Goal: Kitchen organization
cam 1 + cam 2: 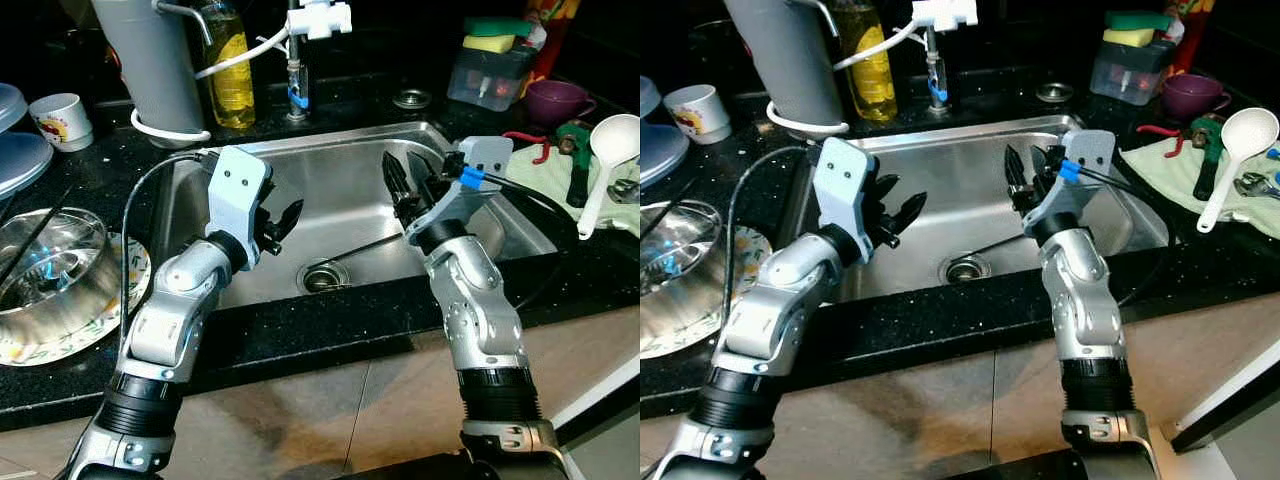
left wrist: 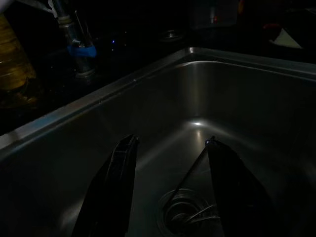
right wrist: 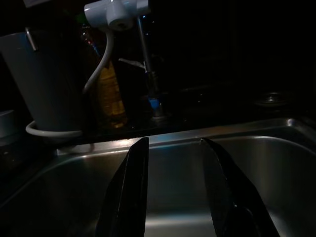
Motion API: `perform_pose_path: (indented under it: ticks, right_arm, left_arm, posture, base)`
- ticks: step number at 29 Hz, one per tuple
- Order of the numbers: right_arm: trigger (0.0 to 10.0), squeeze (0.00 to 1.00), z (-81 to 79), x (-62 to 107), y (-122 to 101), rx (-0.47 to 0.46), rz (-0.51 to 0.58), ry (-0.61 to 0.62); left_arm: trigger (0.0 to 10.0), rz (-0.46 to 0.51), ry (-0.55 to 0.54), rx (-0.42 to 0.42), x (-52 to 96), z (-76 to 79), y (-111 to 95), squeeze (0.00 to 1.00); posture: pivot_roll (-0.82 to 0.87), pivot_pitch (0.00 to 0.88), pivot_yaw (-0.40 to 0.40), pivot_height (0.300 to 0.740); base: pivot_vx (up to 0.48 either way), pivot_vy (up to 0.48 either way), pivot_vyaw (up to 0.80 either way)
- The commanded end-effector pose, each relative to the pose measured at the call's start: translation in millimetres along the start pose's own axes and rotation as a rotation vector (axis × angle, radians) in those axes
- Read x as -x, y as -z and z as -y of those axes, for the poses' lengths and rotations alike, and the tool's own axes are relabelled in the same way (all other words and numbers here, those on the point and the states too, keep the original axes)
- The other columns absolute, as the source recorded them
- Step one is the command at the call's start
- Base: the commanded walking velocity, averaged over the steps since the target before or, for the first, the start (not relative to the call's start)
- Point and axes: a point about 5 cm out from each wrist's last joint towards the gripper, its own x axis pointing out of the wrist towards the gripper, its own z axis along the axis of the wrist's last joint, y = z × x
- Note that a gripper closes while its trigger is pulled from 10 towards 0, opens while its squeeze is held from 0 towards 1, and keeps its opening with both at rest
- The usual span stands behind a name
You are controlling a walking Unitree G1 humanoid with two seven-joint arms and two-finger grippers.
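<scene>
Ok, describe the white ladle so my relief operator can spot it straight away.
Start at the steel sink and move to the counter on the robot's right. On the pale green cloth there lies the white ladle, the only white, round-bowled utensil among darker tools.

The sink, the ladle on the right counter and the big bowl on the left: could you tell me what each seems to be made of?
The sink looks like brushed stainless steel: grey with soft glints. The ladle seems plastic: opaque, matte white. The bowl looks like shiny stainless steel, opaque with bright reflections.
</scene>
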Motion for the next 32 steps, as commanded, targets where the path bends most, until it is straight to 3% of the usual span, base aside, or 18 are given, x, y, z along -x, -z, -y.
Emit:
perform_pose_path:
  ticks: [1,8,32]
  right_arm:
    - [10.0,0.0,-2.7,3.1,1.6,-0.006,-0.009,-0.01]
    - [10.0,0.0,-2.7,3.9,1.4,-0.008,-0.017,-0.01]
    - [10.0,0.0,-3.6,4.0,0.1,-0.009,-0.032,-0.015]
  left_arm:
    - [10.0,-0.01,0.008,0.011,3.1,1.7,2.9,0.0]
    - [10.0,-0.008,0.012,0.01,3.3,2.3,2.8,0.0]
    - [10.0,-0.008,0.004,0.006,4.9,0.4,2.3,0.0]
  posture:
    - [-0.02,0.188,0.05,0.74]
    - [-0.02,0.188,0.047,0.74]
    - [-0.02,0.186,0.044,0.74]
  base:
    - [0.0,0.0,0.0]
    - [-0.107,0.0,0.0]
    - [-0.322,0.0,0.0]
